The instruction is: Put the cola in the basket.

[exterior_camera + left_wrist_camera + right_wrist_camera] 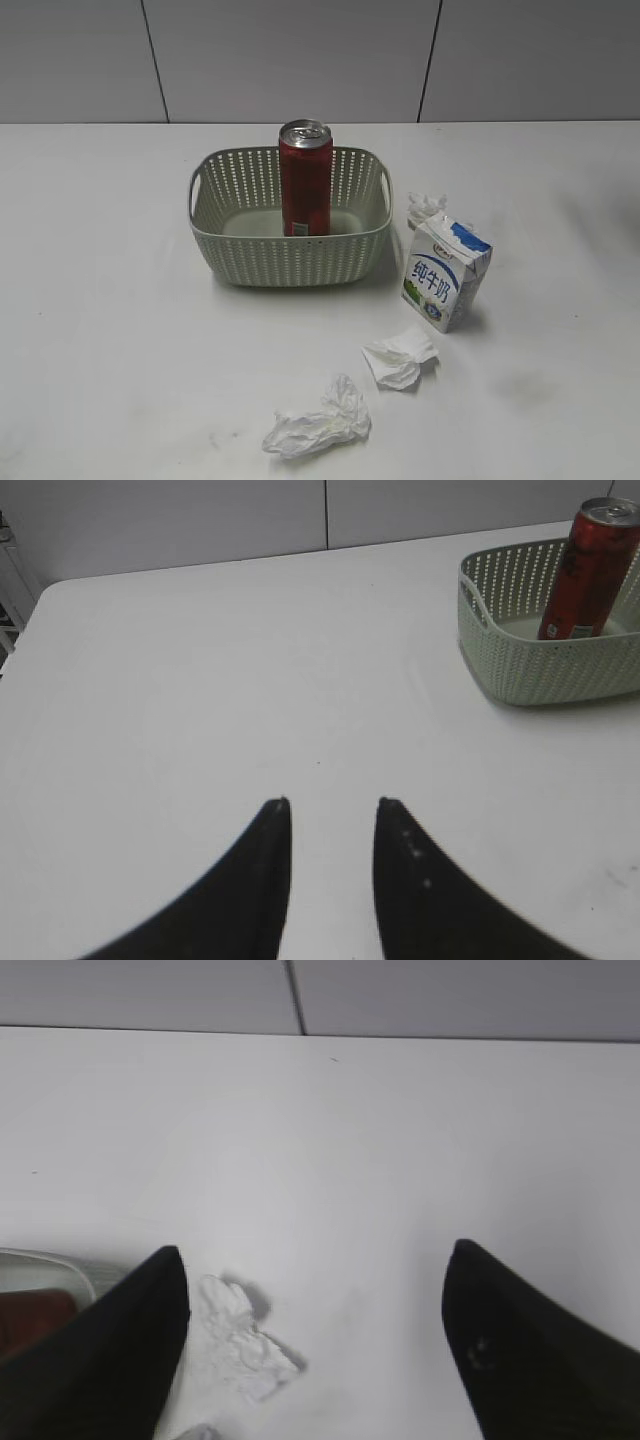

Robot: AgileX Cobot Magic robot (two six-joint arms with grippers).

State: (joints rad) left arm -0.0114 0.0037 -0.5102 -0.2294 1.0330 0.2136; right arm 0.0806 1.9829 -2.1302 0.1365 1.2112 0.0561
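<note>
I am seeing the cola (305, 178) standing upright inside the basket (240, 262), toward its far wall, rim poking well above the lattice; by my judgement the placement is looking done. In the left wrist view the cola (590, 572) is leaning only because of camera angle, base down on the floor of the basket (520, 670).

Left gripper (333, 805): fingers parted by a narrow gap, gripping nothing, hovering over bare table well apart from the basket. Right gripper (315, 1255): jaws spread wide, nothing between them, a crumpled tissue (235, 1340) lying just beyond the left finger, basket edge (45, 1265) showing at the frame's left.

What I am worrying about: the can is tall and slim, so any sideways brush from an arm while I am pulling back could be tipping it against the wall or over the rim. The right arm is the nearer one, so that is the likelier cause.

Around: milk carton (445, 272) standing just right of the basket, one tissue wad (425, 208) behind it, another (400, 358) in front, a third (318, 424) nearer the camera. None is blocking the basket
</note>
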